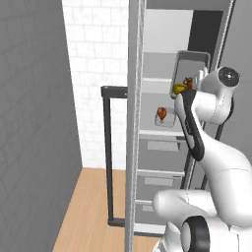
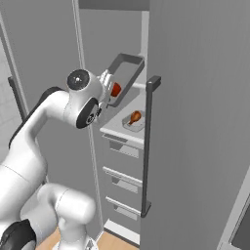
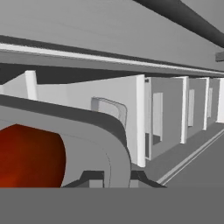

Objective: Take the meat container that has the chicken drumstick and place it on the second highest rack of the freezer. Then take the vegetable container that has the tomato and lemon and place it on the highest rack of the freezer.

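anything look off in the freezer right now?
Yes: the vegetable container, held by the gripper, is tipped steeply on edge in front of the racks. The lemon and tomato have slid to its low end.

We see a glossy white arm (image 1: 216,162) — rounded, bulbous segments, dark grey joint rings, a black stripe along the forearm, a round grey cap at the wrist — smooth, unmarked shells.

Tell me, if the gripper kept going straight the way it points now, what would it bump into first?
Probably nothing of its own: the gripper is shut on the rim of the vegetable container, which leads the way. Beyond it lies the freezer interior; its walls look like the first thing in line, though depth is hard to judge.
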You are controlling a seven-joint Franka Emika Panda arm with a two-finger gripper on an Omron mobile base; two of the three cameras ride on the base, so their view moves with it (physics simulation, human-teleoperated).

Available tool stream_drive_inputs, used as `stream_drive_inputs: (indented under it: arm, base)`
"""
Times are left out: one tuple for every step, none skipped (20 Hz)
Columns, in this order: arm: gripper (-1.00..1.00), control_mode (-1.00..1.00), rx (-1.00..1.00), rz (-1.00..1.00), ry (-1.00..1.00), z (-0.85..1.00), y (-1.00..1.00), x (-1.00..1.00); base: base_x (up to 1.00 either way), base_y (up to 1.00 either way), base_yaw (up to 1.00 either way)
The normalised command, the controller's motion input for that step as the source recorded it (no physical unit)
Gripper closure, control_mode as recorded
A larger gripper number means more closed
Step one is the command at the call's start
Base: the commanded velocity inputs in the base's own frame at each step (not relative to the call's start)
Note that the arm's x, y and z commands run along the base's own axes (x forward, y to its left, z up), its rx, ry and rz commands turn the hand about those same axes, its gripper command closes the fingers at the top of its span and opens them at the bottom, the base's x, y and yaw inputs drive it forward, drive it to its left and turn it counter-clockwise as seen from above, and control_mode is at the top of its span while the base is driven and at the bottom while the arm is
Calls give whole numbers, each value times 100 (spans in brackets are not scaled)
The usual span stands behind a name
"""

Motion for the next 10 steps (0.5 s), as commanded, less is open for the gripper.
stream_drive_inputs:
  arm:
    - [100,-100,0,2,0,19,0,39]
    - [100,-100,0,5,0,24,0,38]
    - [100,-100,0,9,5,24,-8,33]
    - [100,-100,0,8,1,28,-5,31]
    - [100,-100,0,5,0,30,0,31]
    - [100,-100,0,5,0,35,0,19]
    - [100,-100,0,9,0,34,0,12]
    - [100,-100,0,7,1,33,0,16]
    - [100,-100,0,6,4,38,0,22]
    - [100,-100,0,4,9,34,0,29]
  base:
    - [0,0,0]
    - [0,0,0]
    - [0,0,0]
    - [0,0,0]
    - [0,0,0]
    - [0,0,0]
    - [0,0,0]
    - [0,0,0]
    - [0,0,0]
    - [0,0,0]
